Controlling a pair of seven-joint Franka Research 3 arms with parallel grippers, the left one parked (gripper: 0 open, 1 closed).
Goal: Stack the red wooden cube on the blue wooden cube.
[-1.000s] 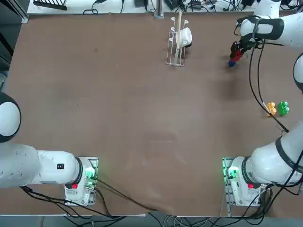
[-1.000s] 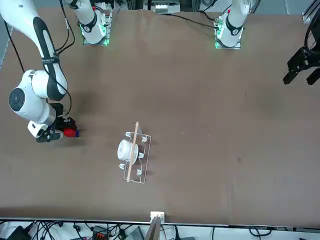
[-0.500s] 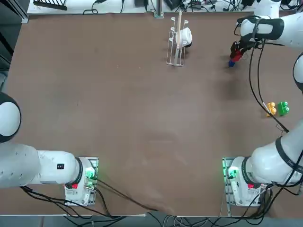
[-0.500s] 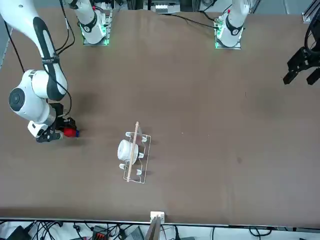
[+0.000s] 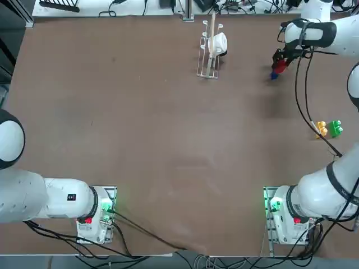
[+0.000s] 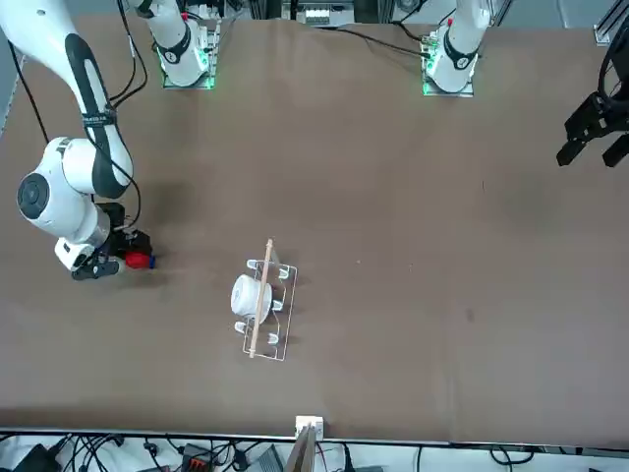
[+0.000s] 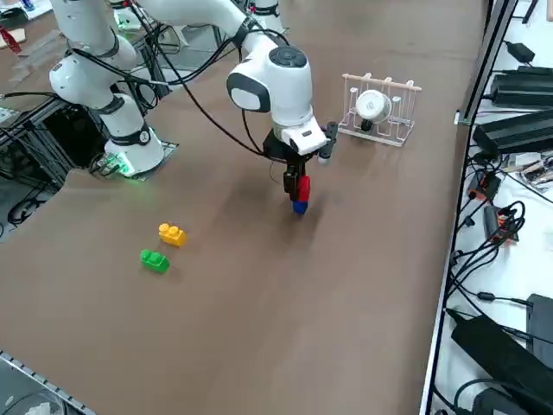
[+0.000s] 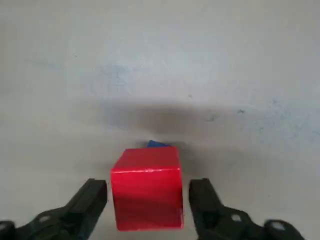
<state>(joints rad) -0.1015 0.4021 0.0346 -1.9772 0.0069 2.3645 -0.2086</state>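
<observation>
The red wooden cube (image 8: 146, 185) sits on top of the blue wooden cube (image 8: 159, 145), of which only a sliver shows behind it in the right wrist view. The stack stands at the far right of the table, red cube (image 7: 300, 188) over blue cube (image 7: 300, 207). My right gripper (image 8: 147, 200) hangs around the red cube, open, with a gap between the cube and each of the fingers (image 8: 92, 200). From overhead the gripper (image 5: 280, 63) covers most of the red cube (image 5: 280, 66), and the blue cube (image 5: 274, 75) peeks out below it.
A wire rack holding a white cup (image 5: 210, 47) stands at the far middle of the table. A yellow studded block (image 5: 321, 128) and a green one (image 5: 336, 128) lie near the right edge, closer to the arm's base. Cables hang from the arm.
My right gripper has opened off the red cube, which stays on the blue one. The arm itself has hardly moved.
</observation>
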